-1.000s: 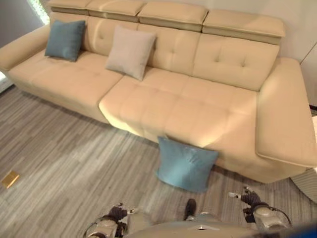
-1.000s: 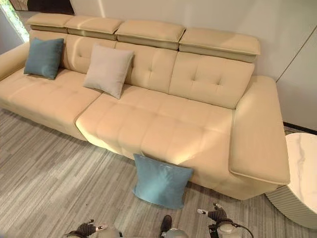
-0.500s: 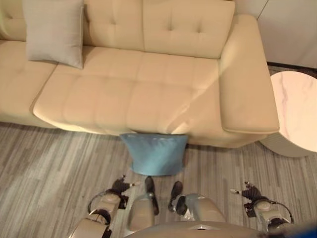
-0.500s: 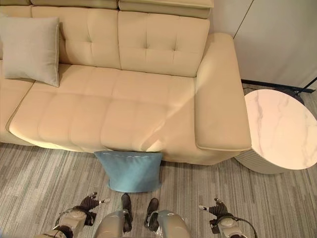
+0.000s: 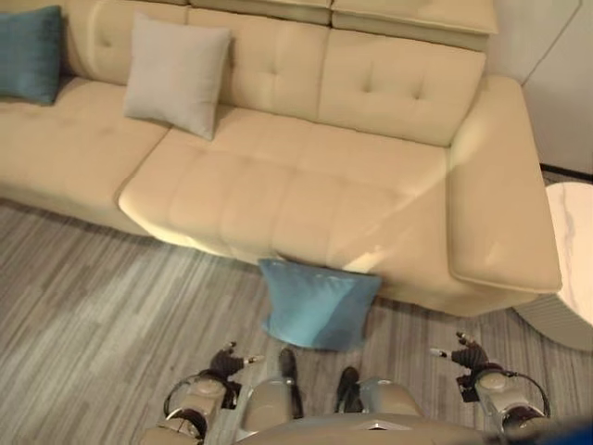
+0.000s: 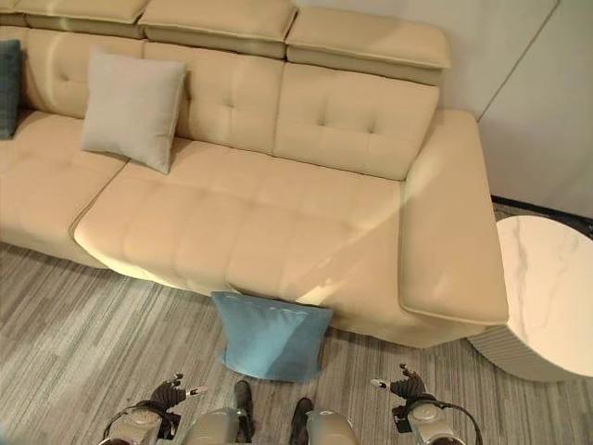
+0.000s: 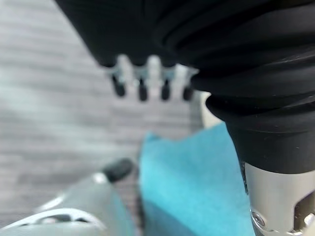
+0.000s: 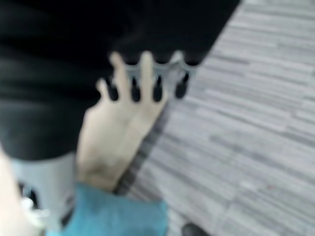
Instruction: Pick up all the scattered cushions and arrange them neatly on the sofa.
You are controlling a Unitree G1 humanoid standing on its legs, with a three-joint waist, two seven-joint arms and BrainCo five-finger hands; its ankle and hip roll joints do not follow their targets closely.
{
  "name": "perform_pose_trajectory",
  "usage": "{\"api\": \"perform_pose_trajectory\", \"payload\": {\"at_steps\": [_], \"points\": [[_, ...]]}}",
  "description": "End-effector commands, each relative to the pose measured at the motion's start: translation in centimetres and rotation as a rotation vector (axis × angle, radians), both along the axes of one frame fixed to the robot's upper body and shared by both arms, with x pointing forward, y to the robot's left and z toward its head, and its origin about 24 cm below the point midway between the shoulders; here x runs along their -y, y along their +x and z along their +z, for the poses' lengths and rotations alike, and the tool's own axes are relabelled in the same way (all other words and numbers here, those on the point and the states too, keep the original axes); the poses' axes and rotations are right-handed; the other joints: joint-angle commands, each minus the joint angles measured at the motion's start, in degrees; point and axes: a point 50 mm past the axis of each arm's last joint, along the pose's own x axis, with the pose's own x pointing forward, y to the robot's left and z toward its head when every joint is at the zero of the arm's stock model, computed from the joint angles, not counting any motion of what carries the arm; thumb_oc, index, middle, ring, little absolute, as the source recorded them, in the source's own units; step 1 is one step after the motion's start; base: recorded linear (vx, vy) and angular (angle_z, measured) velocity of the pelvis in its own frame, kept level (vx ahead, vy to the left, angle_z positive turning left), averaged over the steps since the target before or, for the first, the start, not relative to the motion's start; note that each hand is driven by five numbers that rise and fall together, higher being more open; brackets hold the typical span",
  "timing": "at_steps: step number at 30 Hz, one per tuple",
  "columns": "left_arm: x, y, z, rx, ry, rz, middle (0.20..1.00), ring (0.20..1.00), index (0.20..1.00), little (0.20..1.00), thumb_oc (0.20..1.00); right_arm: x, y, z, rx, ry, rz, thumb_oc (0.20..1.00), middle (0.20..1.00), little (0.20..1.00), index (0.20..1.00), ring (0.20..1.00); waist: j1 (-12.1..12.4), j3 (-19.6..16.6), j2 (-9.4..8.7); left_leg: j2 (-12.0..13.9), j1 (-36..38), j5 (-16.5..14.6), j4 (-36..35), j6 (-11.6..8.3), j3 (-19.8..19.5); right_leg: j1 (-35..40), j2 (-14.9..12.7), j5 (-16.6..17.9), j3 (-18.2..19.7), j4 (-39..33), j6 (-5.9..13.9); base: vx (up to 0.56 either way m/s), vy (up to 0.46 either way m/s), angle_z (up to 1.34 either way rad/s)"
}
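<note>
With both hands low and spread empty — left hand (image 5: 225, 362), right hand (image 5: 467, 353) — a one-sided grab could drag the floppy blue cushion (image 5: 317, 302) along the floor (image 5: 102, 306) instead of lifting it onto the sofa (image 5: 306, 185).

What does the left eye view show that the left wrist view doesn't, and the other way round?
Left eye view alone: the long beige tufted sofa, a grey square cushion leaning on its backrest, a second blue cushion at the far left, the round white marble side table, and the right hand low at the right. Left wrist view alone: a close look along the left hand, its dark-tipped fingers straight and holding nothing. Both share the blue square cushion on the grey striped floor, propped against the sofa front.
</note>
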Motion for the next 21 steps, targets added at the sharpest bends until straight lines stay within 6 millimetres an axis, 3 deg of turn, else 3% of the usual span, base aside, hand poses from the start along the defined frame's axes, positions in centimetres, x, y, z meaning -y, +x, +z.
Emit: {"api": "perform_pose_trajectory", "payload": {"at_steps": [1,4,5,10,16,17,21], "points": [[-0.6,2.2,1.3,0.101,0.011,0.008,1.0,1.0,1.0,1.0,1.0,0.2,0.5,0.4,0.053,0.003,-0.045,1.0,1.0,1.0,1.0,1.0,-1.34,2.71,-0.89,2.79,0.32,-3.08,4.02,-4.9,0.63,4.99,-4.71,11.74,3.98,-17.53,9.28,-0.1,-0.04,0.31],[-0.2,2.3,1.3,0.11,-0.006,0.007,1.0,1.0,1.0,1.0,1.0,0.5,0.2,0.4,0.049,-0.002,-0.056,1.0,1.0,1.0,1.0,1.0,-1.62,3.11,-0.93,3.8,-0.9,-3.9,7.91,-4.99,1.1,5.34,-4.8,11.61,3.35,-17.87,8.64,-0.03,0.0,0.58],[0.2,2.4,1.2,0.112,-0.018,0.014,1.0,1.0,1.0,1.0,1.0,0.9,0.2,0.4,0.041,-0.009,-0.07,1.0,1.0,1.0,1.0,1.0,-1.59,3.76,-1.31,5.57,-2.59,-3.56,11.63,-5.6,-0.13,5.87,-5.56,11.8,2.48,-17.88,8.48,0.0,0.073,0.58],[0.2,2.8,1.5,0.126,-0.008,0.013,1.0,1.0,1.0,1.0,1.0,0.7,0.8,0.6,0.056,-0.007,-0.068,1.0,1.0,1.0,1.0,1.0,-2.38,3.75,-0.38,4.83,-1.2,-4.37,6.35,-4.71,-1.46,2.13,-7.18,11.67,3.22,-13.46,9.39,0.01,0.141,0.34],[-0.6,7.5,4.7,0.311,0.018,0.019,1.0,1.0,1.0,1.0,1.0,0.2,3.9,2.1,0.165,0.008,-0.097,1.0,1.0,1.0,1.0,1.0,-2.23,6.43,-0.76,3.25,-7.2,-5.49,9.02,-3.18,1.3,-6.95,-9.56,13.58,5.7,-9.24,10.0,-0.1,0.09,-0.23],[-0.8,8.0,5.1,0.333,0.024,0.02,1.0,1.0,1.0,1.0,1.0,0.2,4.2,2.2,0.178,0.009,-0.098,1.0,1.0,1.0,1.0,1.0,-2.15,6.62,-0.54,3.53,-7.42,-7.11,9.79,-3.58,1.11,-7.53,-9.4,12.58,6.29,-8.38,10.56,-0.03,0.043,-0.16],[-0.9,10.5,7.4,0.445,0.024,0.03,1.0,1.0,1.0,1.0,1.0,0.0,6.3,3.6,0.269,0.013,-0.1,1.0,1.0,1.0,1.0,1.0,-2.55,7.86,-0.68,3.86,-11.27,-7.1,11.2,-3.49,2.29,-11.54,-10.04,13.15,6.78,-7.51,10.86,-0.06,0.0,-0.3]]}}
